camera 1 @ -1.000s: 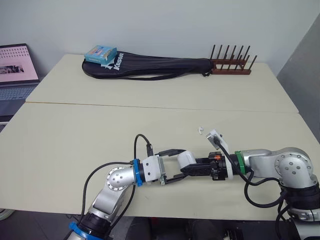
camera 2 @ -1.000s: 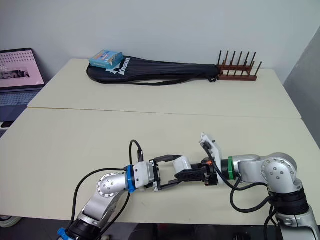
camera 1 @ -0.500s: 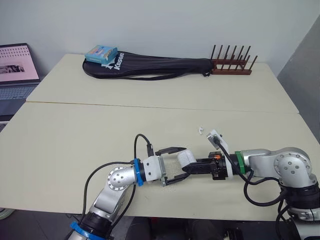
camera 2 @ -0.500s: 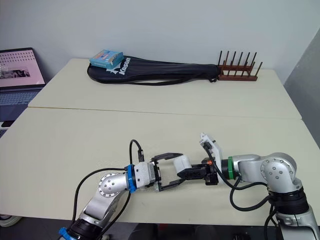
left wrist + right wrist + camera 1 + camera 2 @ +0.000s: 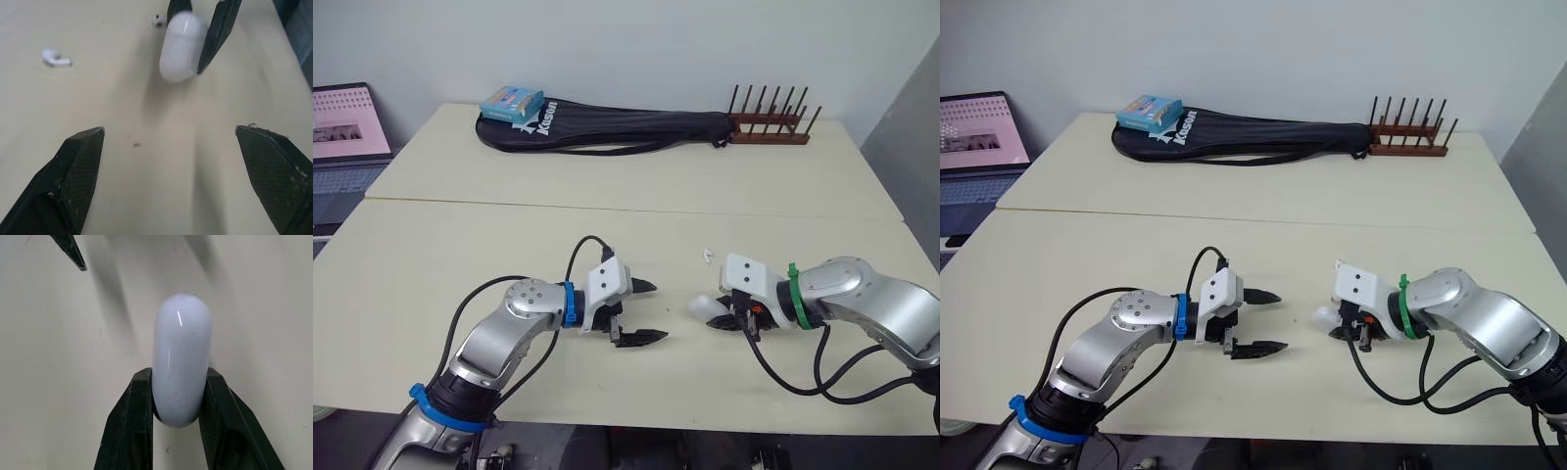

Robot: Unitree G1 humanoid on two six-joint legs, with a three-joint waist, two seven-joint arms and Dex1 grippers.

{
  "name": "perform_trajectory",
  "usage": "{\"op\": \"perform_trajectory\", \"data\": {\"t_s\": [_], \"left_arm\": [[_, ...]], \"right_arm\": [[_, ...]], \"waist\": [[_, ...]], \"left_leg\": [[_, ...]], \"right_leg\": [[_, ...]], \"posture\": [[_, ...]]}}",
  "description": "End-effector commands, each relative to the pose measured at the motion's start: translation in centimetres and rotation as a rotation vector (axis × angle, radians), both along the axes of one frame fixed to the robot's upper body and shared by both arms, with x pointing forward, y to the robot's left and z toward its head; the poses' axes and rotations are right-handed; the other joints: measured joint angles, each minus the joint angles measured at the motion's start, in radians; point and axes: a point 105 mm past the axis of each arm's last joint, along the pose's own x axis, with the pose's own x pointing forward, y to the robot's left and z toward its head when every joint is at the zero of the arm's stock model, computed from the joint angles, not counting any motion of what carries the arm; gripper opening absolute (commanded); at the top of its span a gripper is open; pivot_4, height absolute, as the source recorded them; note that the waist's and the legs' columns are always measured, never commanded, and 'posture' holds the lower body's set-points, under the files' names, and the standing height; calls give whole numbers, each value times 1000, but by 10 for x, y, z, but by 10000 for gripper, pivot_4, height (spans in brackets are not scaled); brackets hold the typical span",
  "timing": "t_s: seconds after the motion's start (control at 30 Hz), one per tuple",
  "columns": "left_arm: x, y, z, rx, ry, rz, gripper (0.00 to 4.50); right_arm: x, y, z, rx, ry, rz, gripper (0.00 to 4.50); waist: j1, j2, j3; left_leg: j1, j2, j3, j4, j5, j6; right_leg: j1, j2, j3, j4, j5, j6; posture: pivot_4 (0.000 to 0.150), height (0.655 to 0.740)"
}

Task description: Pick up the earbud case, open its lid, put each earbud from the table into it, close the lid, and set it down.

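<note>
The white earbud case [image 5: 182, 357] has its lid shut and is pinched at its lower part by my right gripper [image 5: 178, 378], low over the near middle of the table [image 5: 460, 245]. In the left eye view the case [image 5: 705, 307] pokes out leftward from that gripper. My left gripper [image 5: 659, 311] stands open a short way to its left, fingers pointing at the case and apart from it. From the left wrist, the case [image 5: 182, 46] lies ahead of the open left gripper [image 5: 169, 129]. One white earbud [image 5: 707, 254] lies on the table just beyond the case, also seen as the earbud [image 5: 55, 57].
At the table's far side lie a black racket bag [image 5: 607, 129] with a blue box [image 5: 511, 103] on it, and a wooden peg rack [image 5: 769, 132]. A laptop [image 5: 347, 127] stands off the left edge. A seam crosses the table's middle.
The two grippers were together, the right one's open fingers around the case held by the left. Both have drawn apart; the case is now in the right gripper.
</note>
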Motion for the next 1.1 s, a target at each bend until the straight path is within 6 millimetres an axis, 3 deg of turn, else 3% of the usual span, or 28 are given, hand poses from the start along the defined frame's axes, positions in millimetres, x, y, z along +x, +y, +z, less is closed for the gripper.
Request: {"op": "perform_trajectory", "data": {"t_s": [0.03,0.17,0.47,0.57,0.87,1.1], "left_arm": [[1,-23,16,9,-78,-80,45000],[5,-38,16,19,-96,-128,45000],[10,-47,12,37,-81,-189,45000],[11,-49,13,28,-75,-191,38902],[9,-55,11,24,-62,-207,8796],[8,-56,8,25,-58,-200,7277]], "right_arm": [[3,4,11,-37,-79,89,8269],[5,8,15,-43,-85,125,8269],[1,11,15,-49,-83,158,8269],[1,12,15,-49,-84,162,8269],[1,14,14,-46,-84,167,8268],[2,14,15,-36,-91,162,8266]], "waist": [[3,-1,1],[2,-1,1],[3,-1,1],[3,-1,1],[3,-1,1],[3,-1,1]], "left_leg": [[0,0,-1,1,0,0],[0,0,-1,3,0,0],[-1,-1,-1,4,0,0],[-1,-1,-1,5,0,0],[-1,-1,-2,5,0,0],[-1,-1,-2,5,0,0]], "right_leg": [[0,0,-1,0,0,0],[1,0,-1,1,0,0],[1,0,-1,2,0,0],[1,0,-1,2,0,0],[1,-1,-1,3,0,0],[1,0,-1,3,0,0]], "posture": [[1500,6925],[1500,6925],[1500,6925],[1500,6925],[1500,6925],[1500,6925]]}}
